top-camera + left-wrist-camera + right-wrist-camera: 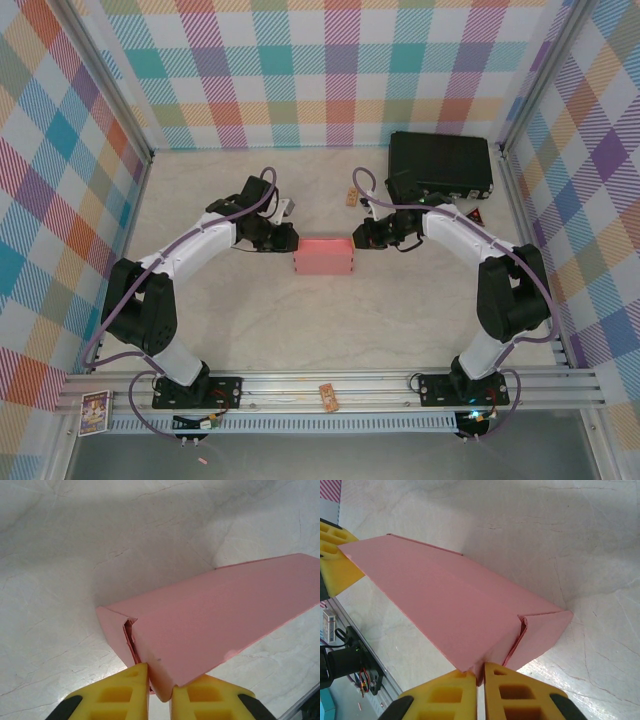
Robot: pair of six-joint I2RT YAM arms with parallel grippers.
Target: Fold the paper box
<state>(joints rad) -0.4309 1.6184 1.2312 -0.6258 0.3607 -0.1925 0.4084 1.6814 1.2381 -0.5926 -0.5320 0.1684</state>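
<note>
We see the paper box (324, 257) lying mid-surface (250, 320) between our two arms, its long axis running left to right, one end toward each claw. The left claw (160, 696) is nipped nearly closed on the left end's folded edge, and the right claw (481, 692) likewise on the right end. Neither arm is nearer.

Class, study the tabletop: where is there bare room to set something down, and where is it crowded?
Free: the table strip between box and near rail; the back-left corner beyond the left arm. Crowded: the centre, where the left claw and right claw pinch the box's ends; back right, by the case and tan block.
</note>
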